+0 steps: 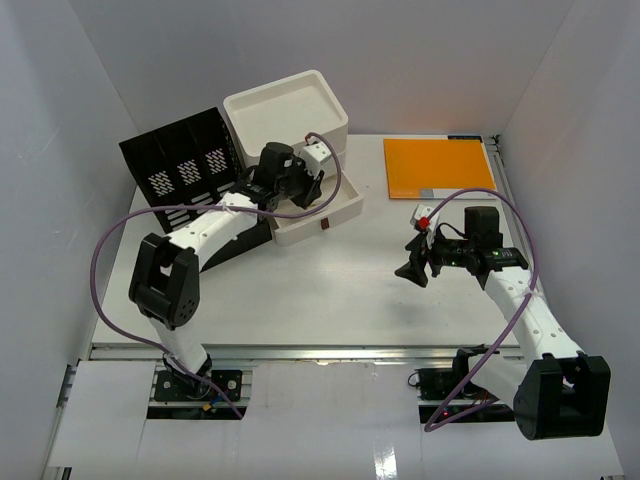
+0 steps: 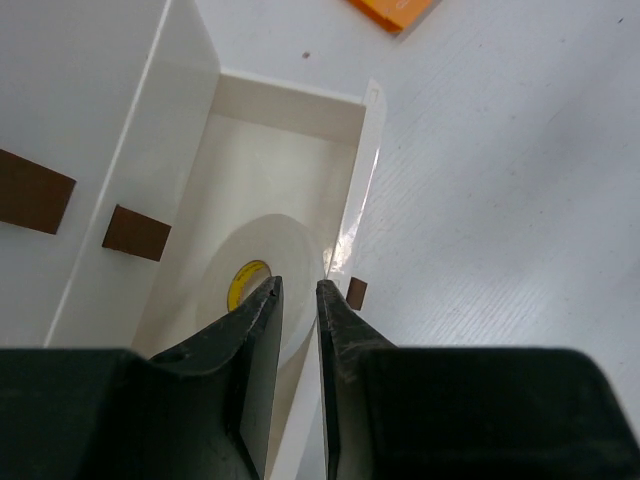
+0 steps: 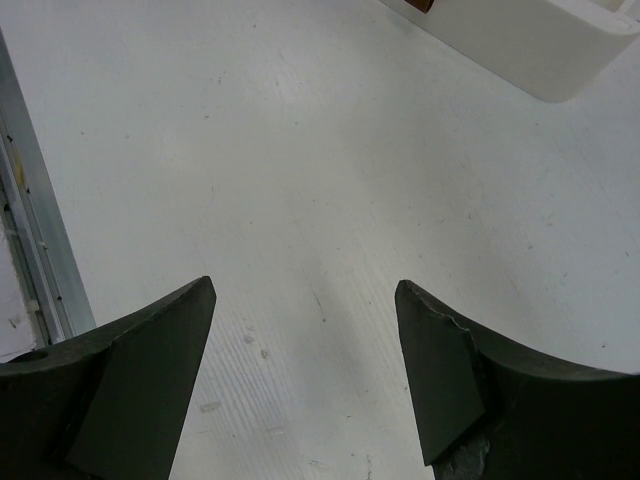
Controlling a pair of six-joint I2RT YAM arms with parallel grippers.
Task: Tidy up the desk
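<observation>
The white desk carries a white three-drawer box at the back, with its lowest drawer pulled out. My left gripper is at this drawer. In the left wrist view its jaws stand narrow and hover above the open drawer, pinching nothing. A white tape roll with a yellow core lies inside the drawer. My right gripper hangs open and empty over bare desk right of centre, and it also shows in the right wrist view.
A black mesh organizer stands left of the drawer box. An orange notebook lies flat at the back right. The metal rail runs along the front edge. White walls close in the sides and back.
</observation>
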